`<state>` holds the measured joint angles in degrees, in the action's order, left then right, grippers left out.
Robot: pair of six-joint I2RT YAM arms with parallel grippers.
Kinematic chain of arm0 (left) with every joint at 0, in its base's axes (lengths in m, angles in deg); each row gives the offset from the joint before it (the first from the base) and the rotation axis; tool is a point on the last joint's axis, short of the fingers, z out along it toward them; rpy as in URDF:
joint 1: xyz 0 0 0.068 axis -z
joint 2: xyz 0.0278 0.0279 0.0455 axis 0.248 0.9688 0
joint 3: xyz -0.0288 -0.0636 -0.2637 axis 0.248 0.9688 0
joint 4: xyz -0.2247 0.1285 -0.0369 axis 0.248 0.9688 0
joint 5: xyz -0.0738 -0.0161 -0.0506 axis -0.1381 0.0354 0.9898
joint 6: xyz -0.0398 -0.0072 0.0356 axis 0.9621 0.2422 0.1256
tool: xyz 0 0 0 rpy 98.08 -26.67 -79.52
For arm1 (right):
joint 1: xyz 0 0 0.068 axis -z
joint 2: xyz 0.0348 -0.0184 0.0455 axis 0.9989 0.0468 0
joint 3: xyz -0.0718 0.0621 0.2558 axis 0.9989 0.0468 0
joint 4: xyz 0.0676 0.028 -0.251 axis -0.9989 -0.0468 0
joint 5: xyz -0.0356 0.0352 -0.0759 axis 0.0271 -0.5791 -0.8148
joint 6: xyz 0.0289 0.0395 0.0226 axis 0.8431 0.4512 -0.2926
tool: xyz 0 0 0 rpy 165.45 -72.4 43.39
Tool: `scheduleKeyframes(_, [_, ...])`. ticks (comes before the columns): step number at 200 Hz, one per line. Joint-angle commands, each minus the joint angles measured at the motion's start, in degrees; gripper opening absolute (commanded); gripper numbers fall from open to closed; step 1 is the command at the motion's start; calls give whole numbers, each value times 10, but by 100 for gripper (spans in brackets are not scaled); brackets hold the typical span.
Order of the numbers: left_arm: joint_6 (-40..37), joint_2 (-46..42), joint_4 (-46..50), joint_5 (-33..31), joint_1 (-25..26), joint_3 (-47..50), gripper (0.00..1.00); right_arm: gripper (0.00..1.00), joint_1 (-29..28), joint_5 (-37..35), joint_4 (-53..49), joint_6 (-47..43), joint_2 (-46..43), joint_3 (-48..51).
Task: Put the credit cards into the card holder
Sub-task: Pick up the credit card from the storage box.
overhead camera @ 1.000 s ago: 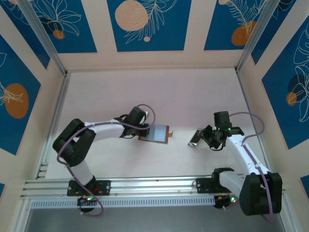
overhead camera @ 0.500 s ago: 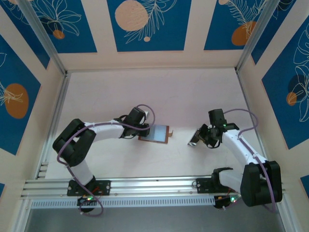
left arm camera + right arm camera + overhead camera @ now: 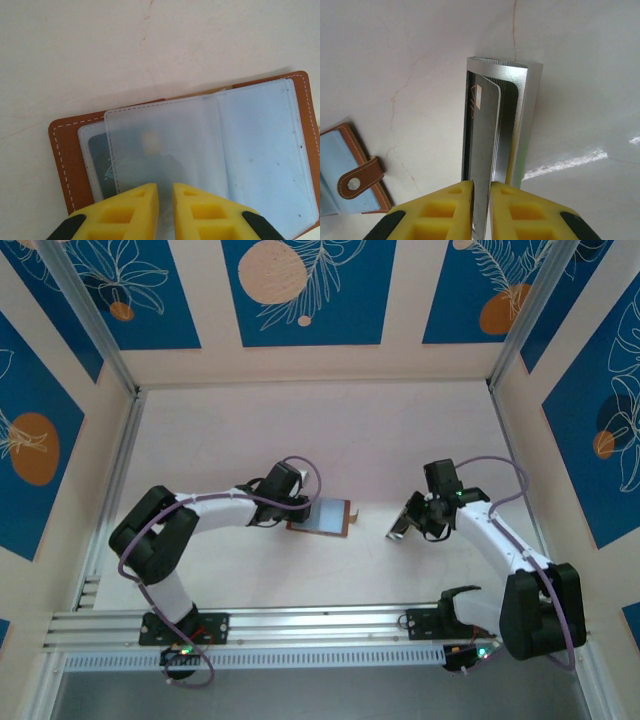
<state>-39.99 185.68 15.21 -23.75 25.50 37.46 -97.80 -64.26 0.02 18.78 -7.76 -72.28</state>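
- Right claw (image 3: 481, 192) has just narrowed over the past second; its yellow fingers (image 3: 445, 205) now stand on either side of the near edge of a silver credit card (image 3: 485, 125).
- That card sits inside a ribbed silver case (image 3: 522, 115), not yet drawn clear.
- Across the worktop (image 3: 100, 50), the left claw (image 3: 165, 197) stays part open over a clear sleeve (image 3: 165, 140) of the card holder (image 3: 62, 160).
- Farther left of the right claw, we see the holder's snap tab (image 3: 357, 180), well apart from the card.
- We judge the grasp not yet done; drawing the card out and carrying it to the sleeve comes after it.
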Motion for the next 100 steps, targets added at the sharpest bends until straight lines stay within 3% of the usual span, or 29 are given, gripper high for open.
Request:
scheduleKeyframes(1, [7,14,32,7,-5,19,17,17,-6,-6,0,-8,21,-15])
scheduleKeyframes(47, [7,14,31,7,-5,22,17,16,-19,-16,4,-5,34,-27])
scheduleKeyframes(100, [7,0,34,11,-6,25,17,2,-37,-52,-35,-12,14,-51])
